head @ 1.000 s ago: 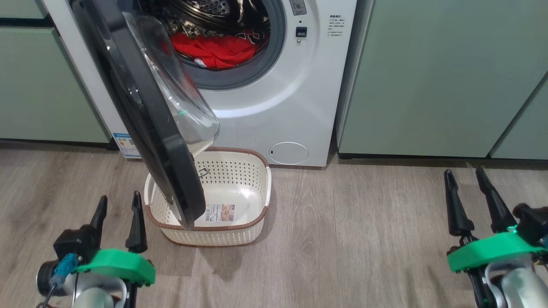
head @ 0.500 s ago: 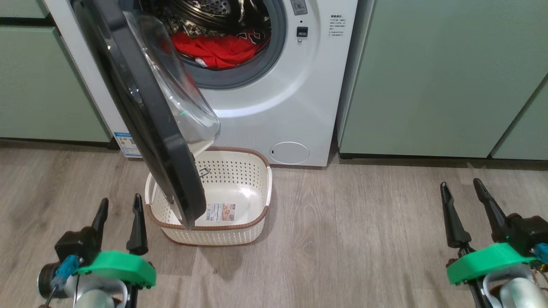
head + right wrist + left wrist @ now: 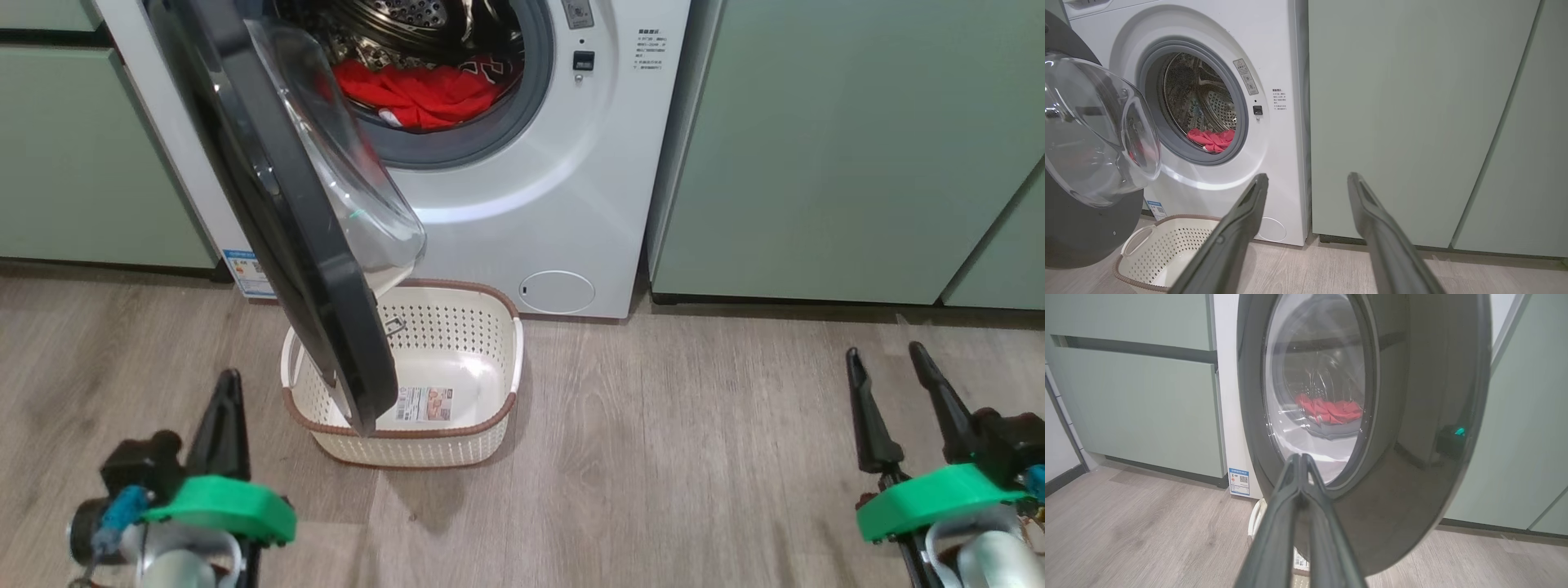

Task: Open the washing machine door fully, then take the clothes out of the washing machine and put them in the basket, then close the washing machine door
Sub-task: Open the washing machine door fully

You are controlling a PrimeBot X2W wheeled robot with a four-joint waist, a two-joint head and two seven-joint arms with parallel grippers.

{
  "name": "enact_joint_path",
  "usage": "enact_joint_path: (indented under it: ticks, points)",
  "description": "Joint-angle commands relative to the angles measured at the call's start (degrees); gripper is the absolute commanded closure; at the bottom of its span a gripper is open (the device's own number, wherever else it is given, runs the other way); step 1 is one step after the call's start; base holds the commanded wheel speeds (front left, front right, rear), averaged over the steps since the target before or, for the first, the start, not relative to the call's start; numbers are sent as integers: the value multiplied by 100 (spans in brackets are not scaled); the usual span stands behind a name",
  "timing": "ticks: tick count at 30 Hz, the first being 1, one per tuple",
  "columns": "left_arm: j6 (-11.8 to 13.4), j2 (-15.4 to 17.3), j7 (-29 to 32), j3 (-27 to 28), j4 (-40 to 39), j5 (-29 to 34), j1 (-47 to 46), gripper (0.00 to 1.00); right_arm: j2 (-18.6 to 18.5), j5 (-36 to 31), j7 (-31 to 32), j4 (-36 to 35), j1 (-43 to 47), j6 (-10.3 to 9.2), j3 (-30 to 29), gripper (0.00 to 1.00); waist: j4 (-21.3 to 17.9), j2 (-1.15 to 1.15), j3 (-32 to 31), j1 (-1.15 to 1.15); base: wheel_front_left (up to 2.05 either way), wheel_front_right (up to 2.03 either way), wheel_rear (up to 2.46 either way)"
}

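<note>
The white washing machine (image 3: 522, 204) stands between pale green cabinets. Its black-rimmed washing machine door (image 3: 277, 212) stands partly open, swung out over the left side of the basket (image 3: 498, 416). Red clothes (image 3: 420, 90) lie in the steel drum. The cream basket sits on the floor in front of the machine, with just a label on its floor. My left gripper (image 3: 229, 380) is shut on nothing, low at the left, short of the door's outer face (image 3: 1412, 457). My right gripper (image 3: 884, 351) is open and empty, far to the right. The right wrist view shows the clothes (image 3: 1212, 139) and the basket (image 3: 1167, 245).
Pale green cabinets (image 3: 816, 147) flank the machine on both sides. A small round hatch (image 3: 557, 291) sits low on the machine's front. Wood-look floor (image 3: 669, 457) stretches between the basket and my right gripper.
My left gripper's fingers have come together from open to shut. The right gripper has sunk a little in the view. The door, basket and clothes stay put.
</note>
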Motion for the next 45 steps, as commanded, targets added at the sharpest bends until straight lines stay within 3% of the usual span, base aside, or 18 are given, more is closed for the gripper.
enact_joint_path:
  ticks: [1, 7, 13, 20, 27, 32, 37, 41, 45]
  points:
    - [-27, 73, -37, 278, -337, -60, -313, 100, -27, -64, -43, -138, -90, -4, 46, 0, 0, 0, 2, 0, 0, 0, 0]
    - [134, 72, -37, 746, -1118, -469, -860, 100, -4, -78, -43, -97, -75, -4, -38, 0, 48, 0, 3, 0, 0, 0, 0]
    - [251, 72, -37, 560, -1817, -727, -1554, 100, 10, -78, -43, -87, -56, -4, -117, 0, 91, 0, -15, 0, 0, 0, 0]
    - [392, 71, 347, -740, -2795, -947, -2439, 100, 11, -75, -43, -66, -41, -4, -103, 0, 72, 0, -33, 0, 0, 0, 0]
    - [656, 71, 841, -2678, -3320, -1077, -2624, 100, -13, -63, -44, -78, -43, -4, -66, 0, 16, 0, 19, 0, 0, 0, 0]
    - [796, 71, 843, -3949, -2949, -1043, -2347, 100, -15, -57, -44, -96, -98, -4, -53, 0, -44, 0, 111, 0, 0, 0, 0]
    - [841, 71, 597, -4827, -2163, -1113, -1986, 100, -28, -26, -44, -108, -126, -4, -31, 0, -89, 0, 188, 0, 0, 0, 0]
    - [916, 71, 321, -5124, -1293, -1209, -1757, 100, -27, -23, -44, -121, -131, -4, -52, 0, -111, 0, 241, 0, 0, 0, 0]
    - [1227, 71, 77, -4898, -347, -1444, -1746, 100, -21, -18, -44, -117, -159, -4, -31, 0, -142, 0, 280, 0, 0, 0, 0]
